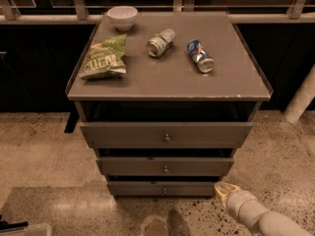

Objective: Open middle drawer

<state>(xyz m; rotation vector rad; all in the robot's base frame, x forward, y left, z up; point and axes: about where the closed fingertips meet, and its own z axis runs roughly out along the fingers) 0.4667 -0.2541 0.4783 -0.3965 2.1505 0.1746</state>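
Observation:
The middle drawer (pixel 165 166) is a wide shallow grey front with a small round metal knob (pixel 166 169), second of three stacked under the grey cabinet top (pixel 167 77). The taller top drawer (pixel 166 133) sits above it and the narrowest bottom drawer (pixel 164 188) below. My gripper (pixel 223 190) is at the lower right, low near the floor beside the bottom drawer's right end, below and right of the middle drawer's knob. Only its pale tip shows on the arm (pixel 256 215).
On the cabinet top lie a white bowl (pixel 122 16), a green chip bag (pixel 105 58) and two tipped cans (pixel 161 42) (pixel 200 56). A railing (pixel 157 17) runs behind. A white post (pixel 301 100) stands at the right. Speckled floor (pixel 44 151) surrounds the cabinet.

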